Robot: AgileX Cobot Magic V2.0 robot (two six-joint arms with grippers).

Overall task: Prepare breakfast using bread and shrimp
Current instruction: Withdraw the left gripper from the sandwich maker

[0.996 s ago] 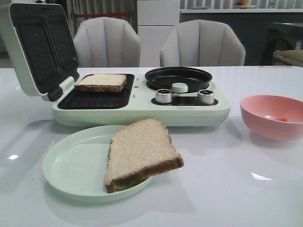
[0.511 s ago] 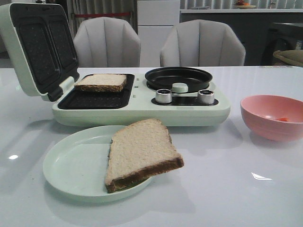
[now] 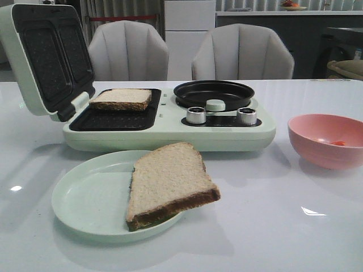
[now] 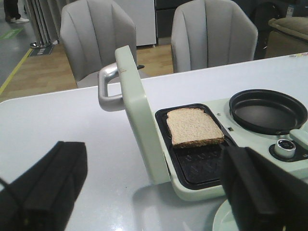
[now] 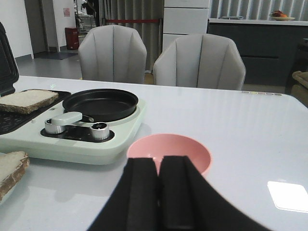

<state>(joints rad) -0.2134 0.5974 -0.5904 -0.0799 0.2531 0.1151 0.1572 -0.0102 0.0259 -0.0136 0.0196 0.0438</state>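
I take the pale green breakfast maker (image 3: 170, 133) as my landmark. Its lid (image 3: 39, 56) stands open on its left end, and one slice of bread (image 3: 121, 98) lies on the back part of the dark grill plate (image 3: 113, 119); the front part of this plate is bare. On its right half sits the round black pan (image 3: 214, 92), with two metal knobs (image 3: 196, 115) in front of it.

In front of the maker is a green plate (image 3: 85, 195), and the second slice (image 3: 167, 181) lies on it with one corner over the plate's right rim, above the worktop (image 3: 283, 226). To the right of the maker, apart from it, stands the pink bowl (image 3: 326, 139); I see a small orange shrimp (image 3: 339, 143) inside.

The left gripper (image 4: 154, 187) has its fingers (image 4: 43, 187) spread wide and hold nothing, high up near the maker's raised lid. The right gripper (image 5: 159, 192) has its fingers pressed together, empty, just before the bowl. The worktop in front of the bowl is free.
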